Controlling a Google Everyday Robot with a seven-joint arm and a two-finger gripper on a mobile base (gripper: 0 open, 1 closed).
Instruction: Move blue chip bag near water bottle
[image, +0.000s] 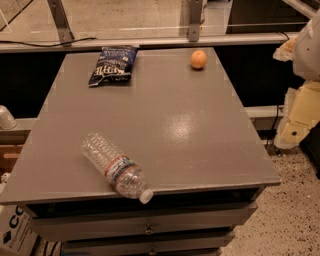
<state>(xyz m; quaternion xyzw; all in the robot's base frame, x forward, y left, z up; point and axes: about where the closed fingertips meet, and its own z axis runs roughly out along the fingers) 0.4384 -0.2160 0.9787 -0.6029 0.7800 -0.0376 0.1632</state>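
Note:
The blue chip bag (113, 65) lies flat at the far left of the grey table top (180, 125), white lettering up. The water bottle (116, 167) lies on its side near the front left edge, with its white cap pointing to the front right and reaching the edge. My arm hangs at the right edge of the view, off the table. Its gripper (289, 134) is beside the table's right side, far from both the bag and the bottle, and it holds nothing that I can see.
An orange (198, 59) sits at the far right of the table. Drawers (150, 220) run below the front edge. A rail with metal posts (150, 41) runs behind the table. Boxes (15, 235) stand on the floor at the left.

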